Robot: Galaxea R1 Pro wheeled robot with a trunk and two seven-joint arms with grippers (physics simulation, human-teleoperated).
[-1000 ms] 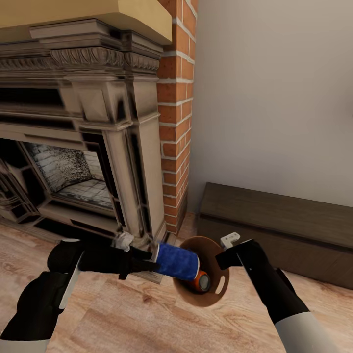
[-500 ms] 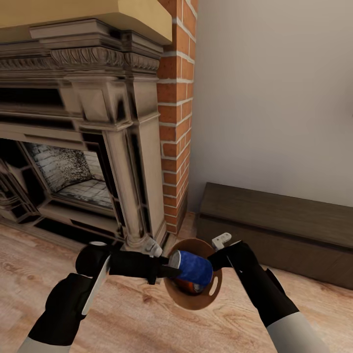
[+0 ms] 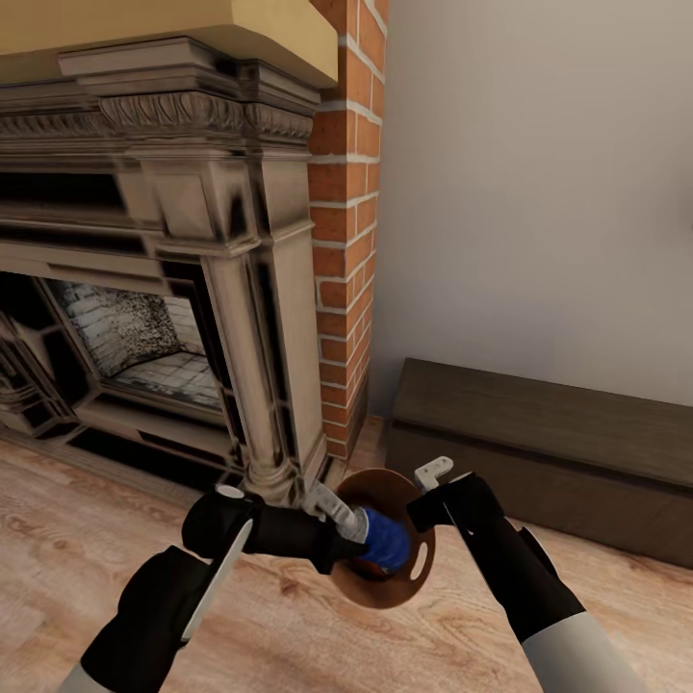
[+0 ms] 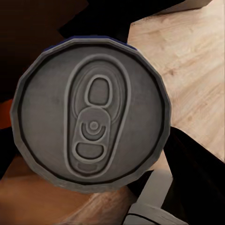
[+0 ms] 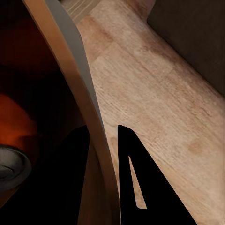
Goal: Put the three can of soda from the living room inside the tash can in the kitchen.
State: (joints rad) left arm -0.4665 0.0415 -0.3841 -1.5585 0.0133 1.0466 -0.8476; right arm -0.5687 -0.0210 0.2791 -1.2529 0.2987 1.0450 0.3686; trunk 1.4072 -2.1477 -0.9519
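Note:
My right gripper [image 3: 424, 509] is shut on the rim of the grey trash can [image 3: 383, 589], which it holds above the floor, tipped on its side with the brown-orange inside facing my left arm. In the right wrist view the bin wall [image 5: 78, 79] runs between the two dark fingers [image 5: 132, 180]. My left gripper [image 3: 370, 533] is shut on the blue soda can [image 3: 388, 542], which sits partly inside the bin's mouth. The can's silver top [image 4: 93, 126] faces the left wrist camera. An orange can [image 5: 14, 126] lies inside the bin.
A stone fireplace [image 3: 144, 289] with a brick column [image 3: 346, 241] stands close ahead on the left. A low dark wooden bench [image 3: 549, 433] runs along the grey wall on the right. Wood floor [image 3: 289, 635] lies beneath both arms.
My left gripper has moved right with the blue can, carrying it from outside the bin into its mouth. The right gripper and bin shifted slightly left early on, then held still.

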